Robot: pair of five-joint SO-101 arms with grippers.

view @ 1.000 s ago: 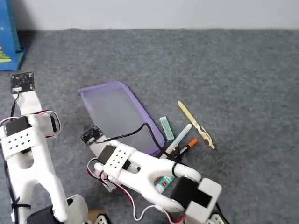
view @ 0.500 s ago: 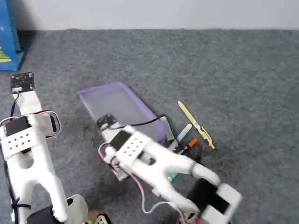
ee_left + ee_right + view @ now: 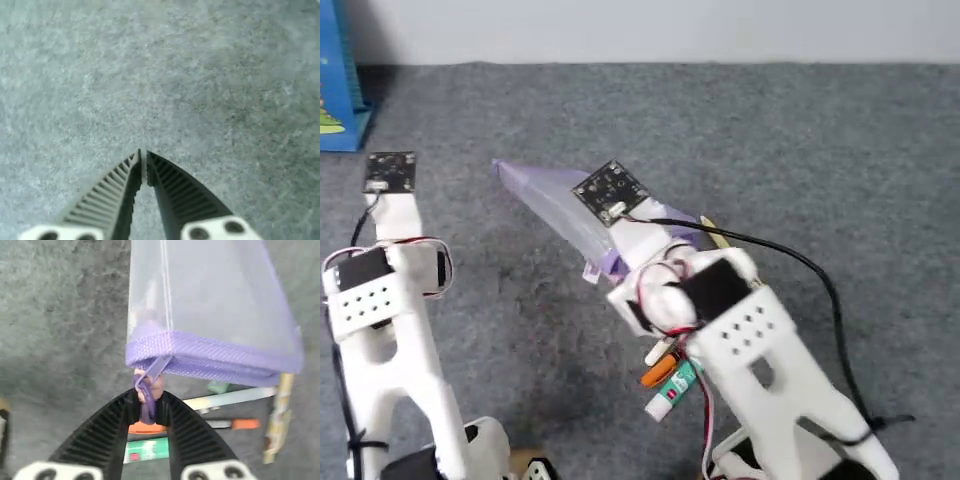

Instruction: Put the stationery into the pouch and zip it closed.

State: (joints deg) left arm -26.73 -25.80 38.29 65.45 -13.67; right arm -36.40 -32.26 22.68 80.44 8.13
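Note:
The translucent purple pouch (image 3: 548, 203) is tilted up off the grey carpet at its near end. My right gripper (image 3: 146, 399) is shut on the pouch's purple zipper pull (image 3: 148, 382), which hangs at the corner of the pouch (image 3: 210, 305). Under and beside the raised pouch lie a yellow pen (image 3: 277, 415), a white pen (image 3: 227, 399), an orange marker (image 3: 660, 368) and a green-labelled stick (image 3: 676, 388). My left gripper (image 3: 144, 164) is shut with nothing in it, above bare carpet to the left of the pouch, on the left arm (image 3: 390, 285).
A blue box (image 3: 335, 95) stands at the far left by the white wall. Open carpet stretches to the right of and behind the pouch. The right arm's black cable (image 3: 800, 262) loops over the carpet to the right of the arm.
My right arm has risen from the pouch's near edge and moved farther back, pulling the zipper pull and lifting the pouch's near end. The left arm has barely shifted.

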